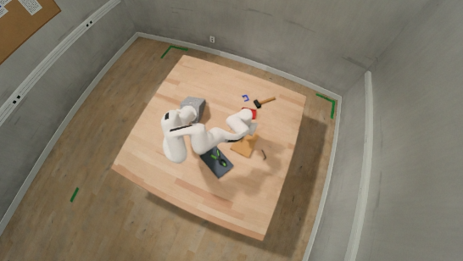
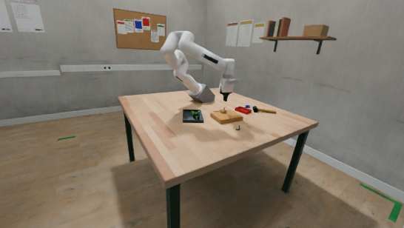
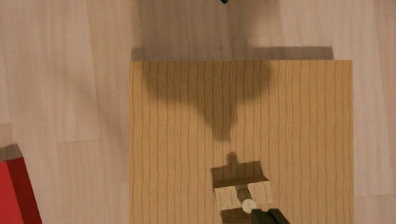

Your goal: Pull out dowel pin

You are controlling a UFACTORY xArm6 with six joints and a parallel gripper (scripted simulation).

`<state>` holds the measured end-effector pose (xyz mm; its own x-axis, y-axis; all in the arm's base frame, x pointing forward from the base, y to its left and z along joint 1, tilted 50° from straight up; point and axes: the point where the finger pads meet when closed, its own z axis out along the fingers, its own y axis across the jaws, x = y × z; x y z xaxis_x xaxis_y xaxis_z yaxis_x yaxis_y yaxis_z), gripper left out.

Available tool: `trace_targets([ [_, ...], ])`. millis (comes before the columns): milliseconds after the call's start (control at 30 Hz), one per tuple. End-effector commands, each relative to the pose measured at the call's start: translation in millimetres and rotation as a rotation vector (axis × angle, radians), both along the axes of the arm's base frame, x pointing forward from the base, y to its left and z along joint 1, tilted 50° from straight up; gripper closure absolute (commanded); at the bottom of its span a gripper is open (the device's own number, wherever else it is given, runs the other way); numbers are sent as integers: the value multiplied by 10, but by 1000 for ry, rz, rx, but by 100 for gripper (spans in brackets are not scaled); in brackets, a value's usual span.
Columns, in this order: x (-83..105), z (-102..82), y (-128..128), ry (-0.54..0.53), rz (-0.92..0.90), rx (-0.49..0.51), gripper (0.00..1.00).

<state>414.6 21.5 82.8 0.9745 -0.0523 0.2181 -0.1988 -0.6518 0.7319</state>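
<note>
The tan bench board (image 3: 240, 145) lies on the table and also shows in the exterior view (image 2: 226, 116). Near its lower edge in the wrist view, a small light wooden block (image 3: 237, 200) sits against a darker strip, the bench stop (image 3: 239, 175). The dowel pin (image 3: 247, 204) stands in the block's hole, its round end facing the camera. My gripper (image 3: 267, 216) is shut and empty. It hovers above the board close to the block, as the exterior view (image 2: 226, 97) shows. I cannot tell whether anything lies between stop and block.
A red tray (image 2: 243, 109) lies just beyond the board, with a hammer (image 2: 264, 110) and a small blue piece (image 2: 247, 106) behind it. A dark tray (image 2: 192, 115) holding green parts lies left of the board. A small black item (image 2: 237, 128) lies in front of it.
</note>
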Motion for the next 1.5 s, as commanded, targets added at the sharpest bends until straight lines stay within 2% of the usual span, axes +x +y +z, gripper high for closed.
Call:
trace_targets([
  [0, 8, 5, 12, 60, 55, -7, 100],
  [133, 7, 2, 13, 105, 94, -13, 100],
  [167, 7, 2, 13, 105, 94, -13, 72],
  [1467, 11, -20, -13, 105, 94, -13, 72],
])
